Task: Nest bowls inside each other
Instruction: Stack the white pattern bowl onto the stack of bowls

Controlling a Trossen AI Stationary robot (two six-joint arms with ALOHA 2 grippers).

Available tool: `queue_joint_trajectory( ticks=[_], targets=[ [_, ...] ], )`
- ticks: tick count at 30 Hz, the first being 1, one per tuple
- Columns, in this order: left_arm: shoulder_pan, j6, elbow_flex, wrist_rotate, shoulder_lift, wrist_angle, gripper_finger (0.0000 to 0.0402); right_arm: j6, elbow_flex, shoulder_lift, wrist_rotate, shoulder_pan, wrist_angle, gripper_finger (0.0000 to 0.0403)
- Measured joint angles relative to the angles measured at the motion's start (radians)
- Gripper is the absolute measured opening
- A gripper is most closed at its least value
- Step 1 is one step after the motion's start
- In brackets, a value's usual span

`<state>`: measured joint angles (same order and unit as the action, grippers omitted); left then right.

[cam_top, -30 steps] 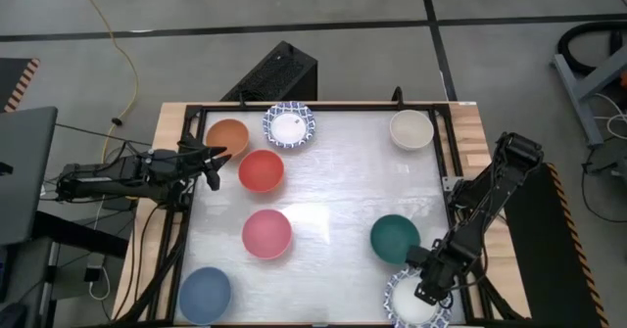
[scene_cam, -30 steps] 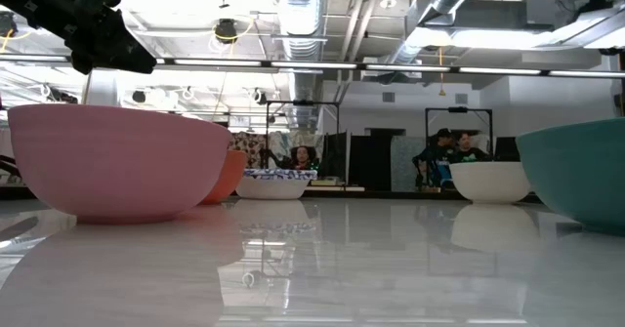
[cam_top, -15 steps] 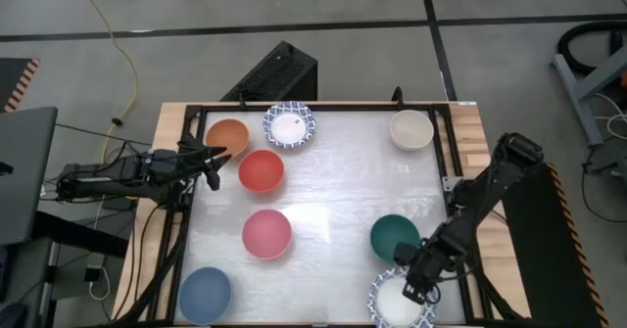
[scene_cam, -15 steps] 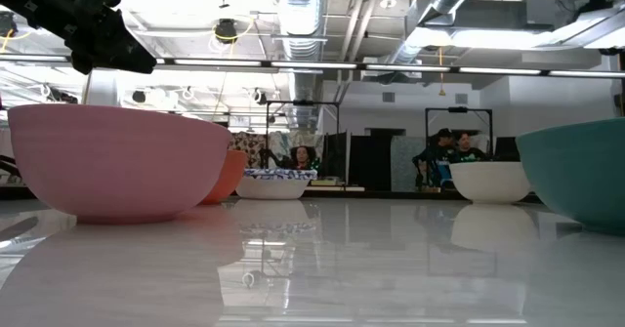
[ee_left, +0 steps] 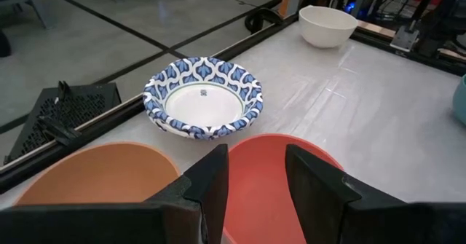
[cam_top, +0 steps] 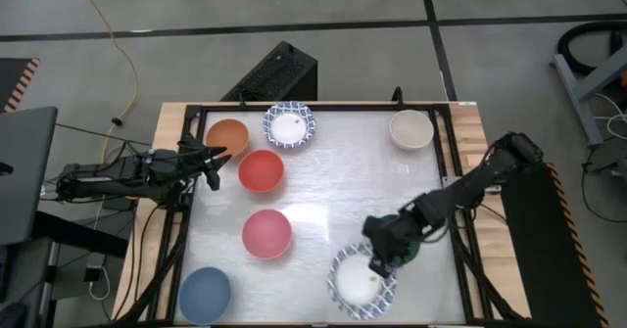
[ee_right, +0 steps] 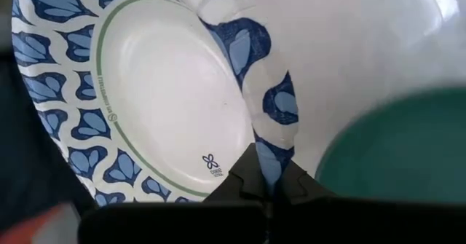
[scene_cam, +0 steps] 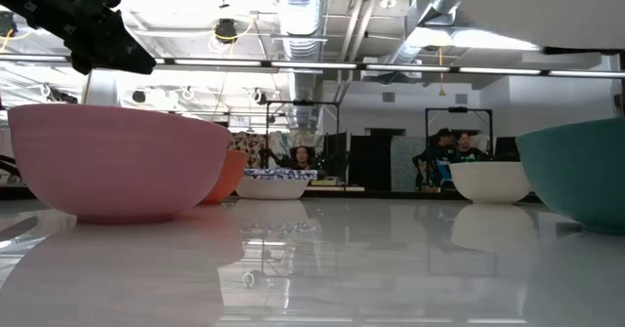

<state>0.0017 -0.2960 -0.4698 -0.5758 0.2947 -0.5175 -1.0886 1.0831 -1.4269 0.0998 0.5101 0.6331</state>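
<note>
My right gripper (cam_top: pixel 378 263) is shut on a white bowl with a blue-patterned rim (cam_top: pixel 361 282), held above the table's near middle. The dark green bowl (cam_top: pixel 389 232) sits just behind it, partly under my arm. On the table rest the pink (cam_top: pixel 266 233), red (cam_top: pixel 261 170), orange (cam_top: pixel 227 137), blue (cam_top: pixel 205 294) and cream (cam_top: pixel 411 129) bowls. A second patterned bowl (cam_top: pixel 289 124) rests there too. My left gripper (cam_top: pixel 217 157) stands open at the left edge, next to the red bowl (ee_left: pixel 269 186) and touching nothing. My right gripper pinches the patterned bowl's rim (ee_right: pixel 271 151) between its two fingers, one on the inner face and one on the outer. The fingers slant down from the table's right side. The bowl is lifted clear of the table; its white underside (scene_cam: pixel 547 10) shows high in the low view.
The table's black frame (cam_top: pixel 446 171) runs along its edges. A broad bare stretch of tabletop (cam_top: pixel 343 176) lies in the middle, between the red bowl and the cream one. People stand in the room beyond the far edge (scene_cam: pixel 449 151).
My right gripper has swung from the near right corner toward the table's left edge and has risen, still shut on the patterned bowl. The bowl has gone with it, in front of the dark green bowl, and is now clear of the table.
</note>
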Motion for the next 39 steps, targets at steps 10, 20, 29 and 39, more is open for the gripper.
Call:
queue_joint_trajectory(
  ticks=[10, 20, 29, 39],
  targets=[
    [0.0, 0.0, 0.0, -0.009, 0.0, 0.0, 0.0126, 0.213, 0.034, 0.0, -0.019, -0.207, -0.015, 0.0011],
    [0.0, 0.0, 0.0, -0.012, 0.0, 0.0, 0.0126, 0.377, 0.034, 0.0, -0.071, -0.398, -0.126, 0.0011],
    [0.0, 0.0, 0.0, -0.012, 0.0, 0.0, 0.0126, 0.446, 0.034, 0.0, -0.156, -0.515, -0.296, 0.0011],
    [0.0, 0.0, 0.0, -0.012, 0.0, 0.0, 0.0126, 0.443, 0.034, -0.002, -0.234, -0.594, -0.33, 0.0011]
  ],
)
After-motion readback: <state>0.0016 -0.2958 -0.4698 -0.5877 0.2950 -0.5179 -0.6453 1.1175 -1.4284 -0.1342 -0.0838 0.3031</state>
